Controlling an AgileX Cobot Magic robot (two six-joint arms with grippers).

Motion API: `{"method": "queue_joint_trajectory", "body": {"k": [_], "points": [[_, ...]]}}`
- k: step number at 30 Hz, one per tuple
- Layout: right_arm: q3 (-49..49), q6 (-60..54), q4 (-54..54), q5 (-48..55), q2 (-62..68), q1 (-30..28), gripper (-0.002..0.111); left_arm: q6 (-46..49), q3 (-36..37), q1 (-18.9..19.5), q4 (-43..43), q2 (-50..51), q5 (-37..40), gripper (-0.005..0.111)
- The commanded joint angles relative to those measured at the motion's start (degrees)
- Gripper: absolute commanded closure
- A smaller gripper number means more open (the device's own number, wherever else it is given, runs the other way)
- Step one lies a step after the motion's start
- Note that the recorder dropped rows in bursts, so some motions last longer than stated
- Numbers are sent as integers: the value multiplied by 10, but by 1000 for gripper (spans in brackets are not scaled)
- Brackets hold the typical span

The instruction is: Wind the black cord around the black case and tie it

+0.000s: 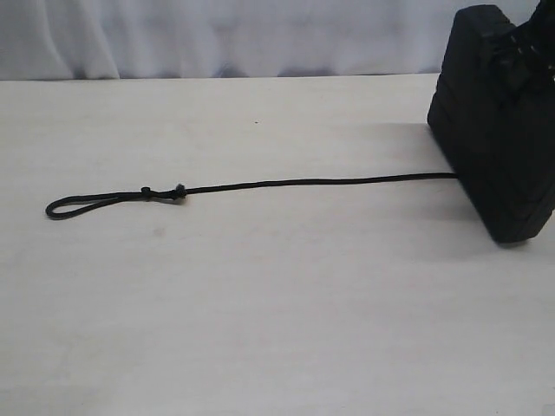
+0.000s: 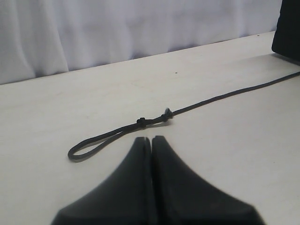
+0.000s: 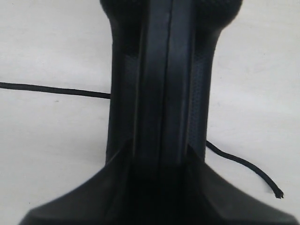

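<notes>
The black case (image 1: 494,130) stands up on one edge at the table's far right, tilted. My right gripper (image 3: 159,154) is shut on the case (image 3: 164,70), whose narrow grooved edge fills the gap between the fingers. The black cord (image 1: 303,183) lies in a straight line on the table from under the case to a looped end (image 1: 78,204) at the left, with two small knots (image 1: 179,191). Its other, frayed end (image 3: 280,194) comes out on the case's far side. My left gripper (image 2: 151,138) is shut and empty, held well above the table and back from the cord.
The pale wooden table (image 1: 260,329) spreads wide in front of the cord. A white curtain (image 1: 217,35) hangs behind the table's back edge. The case's corner (image 2: 288,28) shows at the edge of the left wrist view.
</notes>
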Motion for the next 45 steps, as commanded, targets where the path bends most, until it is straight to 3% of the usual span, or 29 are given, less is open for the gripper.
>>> {"method": "queue_joint_trajectory", "body": {"k": [1,3,7,18,23,29,45], "points": [[4,-6,6,0,-4,-1,67,-4,1,1,-1,-2,-7,107],[4,3,8,-4,-4,-1,57,-4,1,1,-1,-2,-7,107],[4,13,8,-7,-4,-1,50,-4,1,1,-1,-2,-7,107],[4,14,8,-7,-4,-1,51,-4,1,1,-1,-2,-7,107],[2,18,7,-6,-4,-1,66,-4,1,1,-1,-2,-7,107],[-3,30,-11,-6,-5,-1,50,-4,1,1,-1,-2,-7,107],[-3,38,-22,-35,-5,-1,53,-4,1,1,-1,-2,-7,107]]}}
